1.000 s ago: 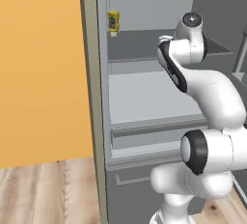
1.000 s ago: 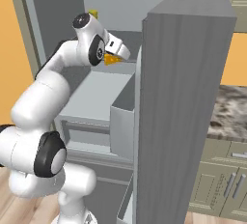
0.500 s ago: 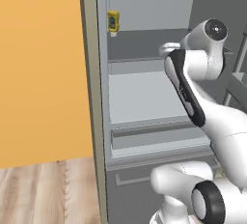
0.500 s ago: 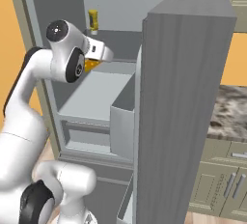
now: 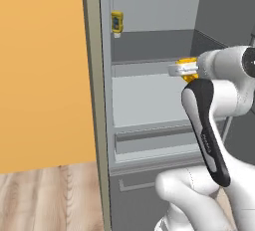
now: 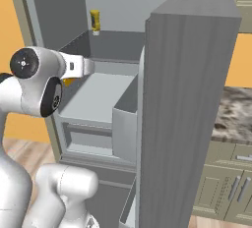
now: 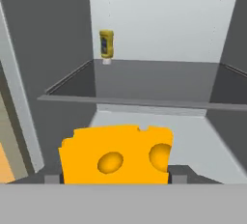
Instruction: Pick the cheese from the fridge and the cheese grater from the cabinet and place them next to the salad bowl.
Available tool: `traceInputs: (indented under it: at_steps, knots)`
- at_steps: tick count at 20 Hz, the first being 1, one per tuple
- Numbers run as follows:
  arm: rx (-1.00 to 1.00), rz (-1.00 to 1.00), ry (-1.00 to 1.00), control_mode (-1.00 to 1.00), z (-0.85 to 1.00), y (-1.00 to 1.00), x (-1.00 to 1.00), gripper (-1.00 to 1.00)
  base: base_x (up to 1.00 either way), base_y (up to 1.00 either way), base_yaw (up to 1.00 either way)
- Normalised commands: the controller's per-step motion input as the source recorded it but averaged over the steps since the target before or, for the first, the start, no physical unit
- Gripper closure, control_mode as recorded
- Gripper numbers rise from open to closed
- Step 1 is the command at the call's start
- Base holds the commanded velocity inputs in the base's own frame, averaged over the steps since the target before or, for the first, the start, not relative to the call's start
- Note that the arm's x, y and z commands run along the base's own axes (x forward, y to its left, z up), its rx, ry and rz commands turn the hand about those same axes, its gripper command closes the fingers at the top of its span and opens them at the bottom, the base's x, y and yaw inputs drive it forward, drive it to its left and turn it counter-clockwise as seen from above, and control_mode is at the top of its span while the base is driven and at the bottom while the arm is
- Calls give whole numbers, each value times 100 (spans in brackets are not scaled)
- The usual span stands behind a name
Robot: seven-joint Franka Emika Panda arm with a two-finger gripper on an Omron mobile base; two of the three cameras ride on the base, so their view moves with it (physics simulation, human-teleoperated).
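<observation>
Cheese (image 7: pixel 116 156) gripped between the fingers (image 7: pixel 53 178), in front of the open fridge (image 6: pixel 187 99).
Held level, probably for carrying out toward the salad bowl; yellow bottle (image 7: pixel 106 44) far behind, untouched.

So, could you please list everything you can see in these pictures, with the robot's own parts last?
fridge: one, grey, door swung open, pale shelves and a drawer inside.
cheese: one, yellow-orange wedge with round holes, between the jaws, in front of the fridge.
squeeze bottle: one, yellow with a dark label, cap down on the upper shelf at the back left.
wall: one, orange, left of the fridge.
floor: one, pale wood, in front of the fridge.
counter: one, speckled stone, right of the fridge.
drawer fronts: several, khaki with bar handles, under the counter.
gripper: one, white, shut on the cheese.
</observation>
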Motion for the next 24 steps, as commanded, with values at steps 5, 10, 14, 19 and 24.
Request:
traceInputs:
  at_steps: [5,10,14,19,24]
  knots:
    - [-3,10,-17,-100,4,29,-100,100,0,0,0]
    - [0,0,-19,-100,10,-7,-100,100,0,0,0]
    - [0,0,-5,-100,3,-6,-68,100,0,0,0]
    - [0,-1,0,-100,0,0,-11,100,0,0,0]
    - [0,0,-1,-100,0,0,0,100,0,0,0]
